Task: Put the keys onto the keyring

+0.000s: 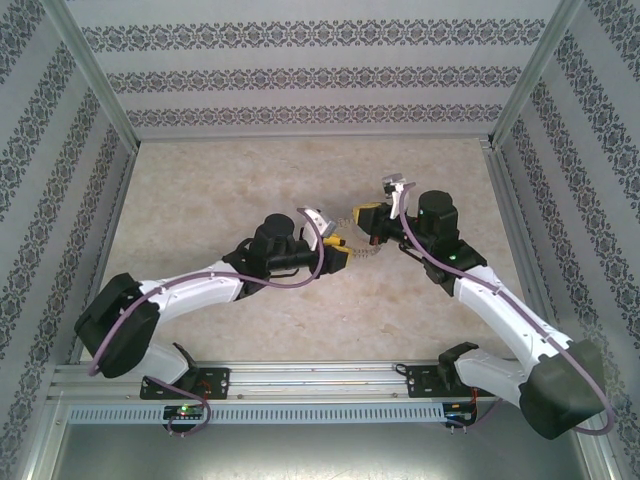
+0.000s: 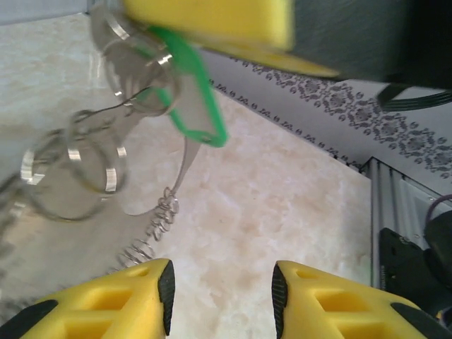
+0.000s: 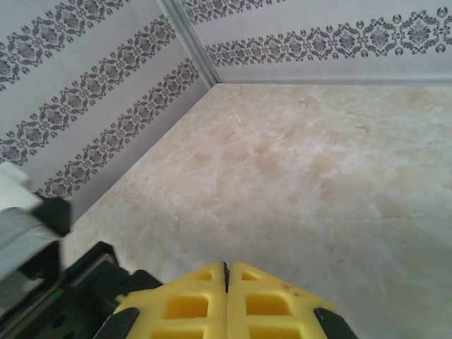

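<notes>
In the left wrist view the keys [image 2: 192, 85], with a bright green plastic head, hang from the yellow fingers [image 2: 212, 18] of my right gripper at the top edge. The grey metal keyring [image 2: 107, 180] dangles below and left of the green head, blurred, and its fine coiled chain [image 2: 152, 236] trails down beside my left finger. My left gripper [image 2: 222, 293] is open with only bare table between its pads. From above, the left gripper [image 1: 340, 258] and right gripper [image 1: 368, 222] nearly meet at mid-table, the chain [image 1: 368, 250] between them. My right gripper [image 3: 226, 272] is shut.
The beige marble-look tabletop [image 1: 250, 180] is boxed in by patterned walls [image 1: 320, 70] at the back and both sides. An aluminium rail [image 1: 300, 380] runs along the near edge by the arm bases. The rail lies to the right of my left gripper.
</notes>
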{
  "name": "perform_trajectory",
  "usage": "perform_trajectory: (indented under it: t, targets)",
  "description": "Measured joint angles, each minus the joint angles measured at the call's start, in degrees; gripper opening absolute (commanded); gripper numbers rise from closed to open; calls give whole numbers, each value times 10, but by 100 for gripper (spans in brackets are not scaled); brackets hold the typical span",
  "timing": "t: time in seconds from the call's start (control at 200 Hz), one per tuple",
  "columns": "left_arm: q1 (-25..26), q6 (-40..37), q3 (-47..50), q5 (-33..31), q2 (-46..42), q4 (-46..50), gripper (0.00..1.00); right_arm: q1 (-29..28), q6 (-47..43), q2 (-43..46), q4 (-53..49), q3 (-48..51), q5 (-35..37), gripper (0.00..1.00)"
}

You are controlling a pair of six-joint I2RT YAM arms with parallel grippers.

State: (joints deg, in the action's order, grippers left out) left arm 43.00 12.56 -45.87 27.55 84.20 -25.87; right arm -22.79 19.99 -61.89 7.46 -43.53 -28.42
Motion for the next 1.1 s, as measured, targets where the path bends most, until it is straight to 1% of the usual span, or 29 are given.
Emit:
perform_trajectory:
  t: [0.21,0.485,0.64,0.834,0.969,1.099]
  targets:
    - [-8,2,-6,-27,35,-32,42,-7,-10,21,-25,-7,-10,0]
    - [-41,2,-17,-54,36,-51,44,-7,-36,30,-60,-19,-17,0]
    - [-46,1,-36,-51,36,-51,44,-7,-50,27,-82,-30,-30,0]
    - [-48,0,-41,-26,36,-60,43,-7,-54,23,-89,-32,-31,0]
    - [-48,3,-27,-14,35,-88,44,-7,-54,22,-90,-32,-30,0]
    - [-49,11,-2,-16,35,-112,44,-7,-54,22,-90,-32,-29,0]
